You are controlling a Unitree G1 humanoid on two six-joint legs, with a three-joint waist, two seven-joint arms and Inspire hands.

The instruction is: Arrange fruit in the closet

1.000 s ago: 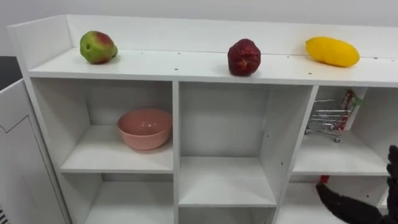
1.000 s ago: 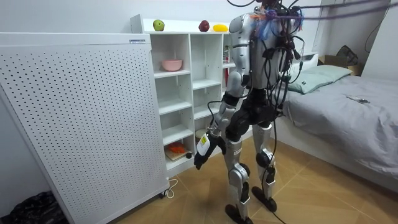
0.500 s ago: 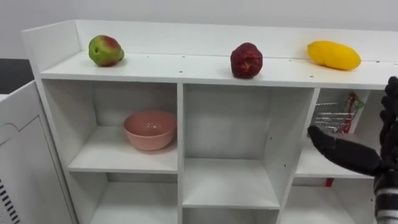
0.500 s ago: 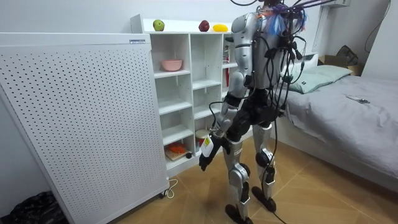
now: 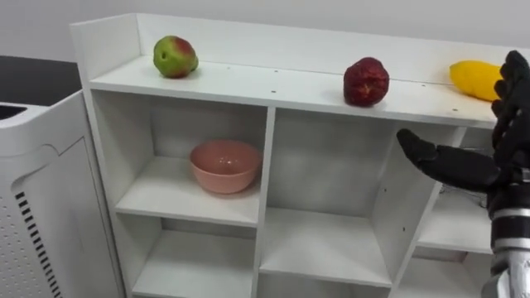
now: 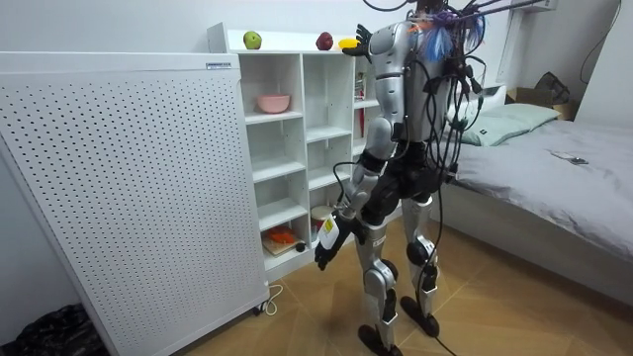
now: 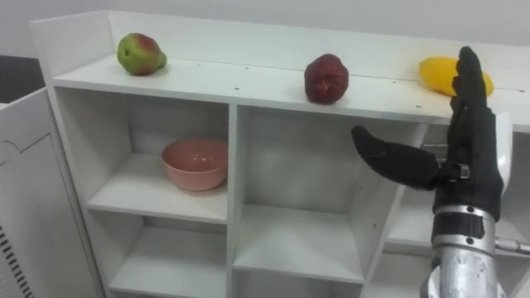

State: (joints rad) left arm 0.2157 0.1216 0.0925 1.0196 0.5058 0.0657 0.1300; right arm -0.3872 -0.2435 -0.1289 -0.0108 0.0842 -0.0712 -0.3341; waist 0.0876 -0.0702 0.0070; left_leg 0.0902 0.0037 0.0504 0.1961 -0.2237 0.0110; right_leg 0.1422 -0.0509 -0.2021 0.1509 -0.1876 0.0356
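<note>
Three fruits top your closet [image 5: 265, 165]: green-red apple [image 5: 175, 56], dark red fruit [image 5: 366, 81], seemingly a mango [image 5: 474, 79]. Your right hand [image 7: 476, 157] has risen near the mango, fingers straight, empty; left hand [image 6: 324, 240] hangs low.

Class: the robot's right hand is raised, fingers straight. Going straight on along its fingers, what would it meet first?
Probably the yellow fruit on the top shelf: the right hand points up just in front of it. Depth is unclear, so the hand may pass beside it.

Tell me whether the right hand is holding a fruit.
No, the right hand is open and empty, raised in front of the yellow fruit.
</note>
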